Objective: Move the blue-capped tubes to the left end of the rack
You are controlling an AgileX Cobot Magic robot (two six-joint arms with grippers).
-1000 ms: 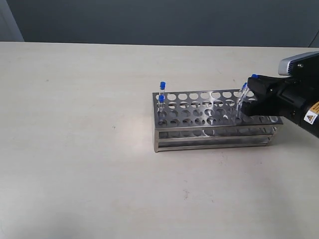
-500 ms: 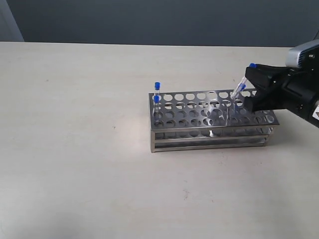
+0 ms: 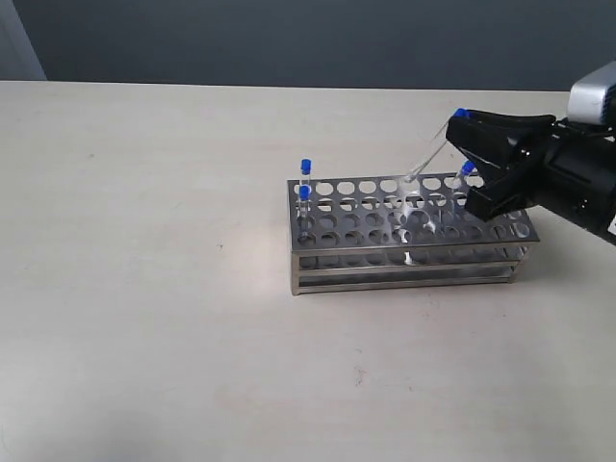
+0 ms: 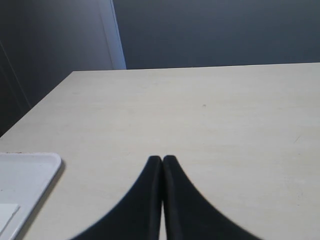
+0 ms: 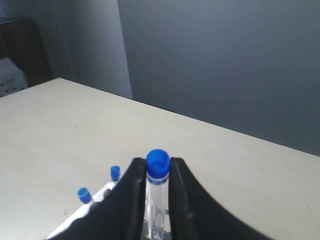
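The steel rack (image 3: pixel 404 252) stands on the table. Two blue-capped tubes (image 3: pixel 305 178) stand upright in its left end; their caps (image 5: pixel 115 172) also show in the right wrist view. My right gripper (image 3: pixel 458 123) is shut on a third blue-capped tube (image 3: pixel 430 154), which hangs tilted with its lower end at the rack's top plate. In the right wrist view this held tube (image 5: pixel 157 192) sits between the fingers of that gripper (image 5: pixel 157 167). A fourth tube (image 3: pixel 468 170) leans in the rack's right part, partly hidden by the gripper. My left gripper (image 4: pixel 162 159) is shut and empty, away from the rack.
A white tray (image 4: pixel 25 175) lies on the table beside the left gripper. Bare beige table (image 3: pixel 144 241) lies left of and in front of the rack. A dark wall stands behind the table.
The right gripper has risen and moved left with its tube, which has tilted and come up out of its hole. The rack slid slightly left a second ago.
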